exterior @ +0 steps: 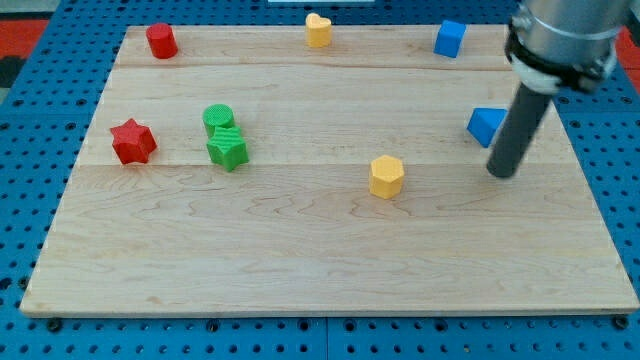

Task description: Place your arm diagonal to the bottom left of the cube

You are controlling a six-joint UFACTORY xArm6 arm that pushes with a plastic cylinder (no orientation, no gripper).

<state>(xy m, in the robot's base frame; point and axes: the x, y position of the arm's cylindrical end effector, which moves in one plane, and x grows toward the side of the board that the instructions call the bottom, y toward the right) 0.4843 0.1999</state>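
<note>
Tip (pixel 502 172) seen well below small blue plastic cube (pixel 450 38), beside blue triangular block (pixel 484 124). Cube judged light, rigid, easily slid; contact not wanted. No hand fitted.

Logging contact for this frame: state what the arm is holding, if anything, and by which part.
Nothing is held. My tip is a bare rod end resting on the board, just below and right of the blue block; whether it touches that block cannot be told.
</note>
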